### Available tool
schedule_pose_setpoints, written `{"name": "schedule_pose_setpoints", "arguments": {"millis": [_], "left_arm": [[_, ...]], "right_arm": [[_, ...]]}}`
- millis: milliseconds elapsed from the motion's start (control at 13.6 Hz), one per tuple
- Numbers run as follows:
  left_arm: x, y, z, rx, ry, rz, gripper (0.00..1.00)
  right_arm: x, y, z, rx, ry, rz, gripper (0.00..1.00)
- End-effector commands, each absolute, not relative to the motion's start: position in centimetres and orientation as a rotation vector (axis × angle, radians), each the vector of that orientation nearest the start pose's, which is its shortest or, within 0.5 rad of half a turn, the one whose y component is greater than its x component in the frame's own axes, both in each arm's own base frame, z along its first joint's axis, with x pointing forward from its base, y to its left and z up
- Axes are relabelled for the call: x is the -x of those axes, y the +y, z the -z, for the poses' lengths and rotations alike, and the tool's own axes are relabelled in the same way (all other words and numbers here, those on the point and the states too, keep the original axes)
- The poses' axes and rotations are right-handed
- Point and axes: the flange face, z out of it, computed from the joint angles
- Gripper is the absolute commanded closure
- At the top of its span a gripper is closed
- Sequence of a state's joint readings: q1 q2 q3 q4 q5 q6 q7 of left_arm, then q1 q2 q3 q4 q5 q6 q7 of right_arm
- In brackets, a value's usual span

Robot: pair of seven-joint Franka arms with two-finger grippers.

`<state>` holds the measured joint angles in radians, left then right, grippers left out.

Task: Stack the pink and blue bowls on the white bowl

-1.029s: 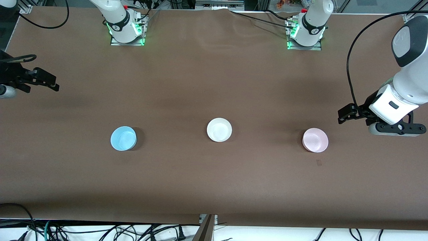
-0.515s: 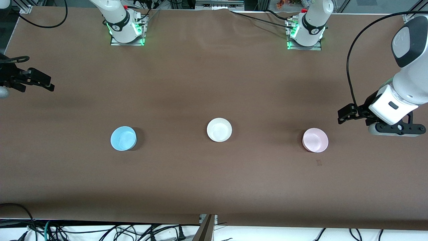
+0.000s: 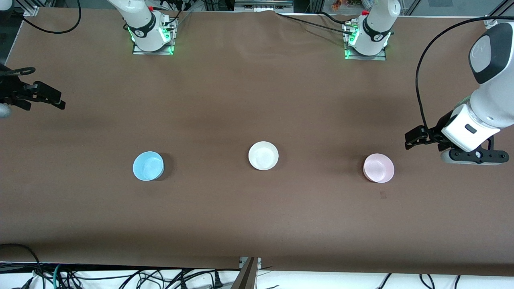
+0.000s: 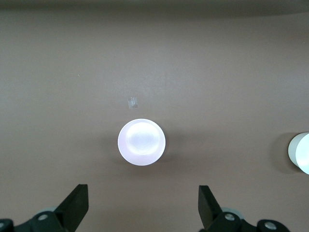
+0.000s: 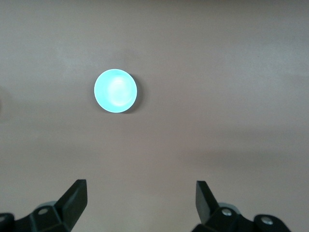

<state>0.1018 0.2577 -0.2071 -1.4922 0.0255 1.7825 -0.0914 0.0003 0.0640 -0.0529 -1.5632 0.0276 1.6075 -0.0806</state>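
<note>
Three small bowls stand in a row on the brown table. The white bowl [image 3: 263, 155] is in the middle, the blue bowl [image 3: 148, 165] is toward the right arm's end, the pink bowl [image 3: 378, 167] is toward the left arm's end. My left gripper [image 3: 415, 137] is open and empty, in the air over the table beside the pink bowl [image 4: 141, 142]. My right gripper [image 3: 56, 99] is open and empty, over the table's edge at the right arm's end. The blue bowl [image 5: 115, 91] shows in the right wrist view. The white bowl's edge [image 4: 300, 152] shows in the left wrist view.
Both arm bases [image 3: 152, 34] [image 3: 367, 38] stand at the table's back edge. A small square mark [image 3: 383, 195] lies on the table, nearer the front camera than the pink bowl. Cables [image 3: 120, 277] hang below the front edge.
My right gripper has drawn back toward the table's end at the right arm's side. My left arm has shifted slightly toward the pink bowl. The bowls have not moved.
</note>
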Motion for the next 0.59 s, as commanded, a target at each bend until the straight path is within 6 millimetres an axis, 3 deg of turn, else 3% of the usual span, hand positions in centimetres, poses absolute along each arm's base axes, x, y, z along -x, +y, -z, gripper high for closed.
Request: {"name": "schedule_pose_setpoints", "arguments": {"millis": [0,515], "left_arm": [[-64.32,-4.83,-53.06,3.159,0.013,0.045,0.00],[-64.55,-4.71,-52.39,3.161,0.011,0.031,0.00]], "right_arm": [[-56.84,-2.69,-59.77,3.130,-0.014,-0.040,0.01],[-57.28,-2.68,-60.16,3.130,-0.011,-0.016,0.01]]}}
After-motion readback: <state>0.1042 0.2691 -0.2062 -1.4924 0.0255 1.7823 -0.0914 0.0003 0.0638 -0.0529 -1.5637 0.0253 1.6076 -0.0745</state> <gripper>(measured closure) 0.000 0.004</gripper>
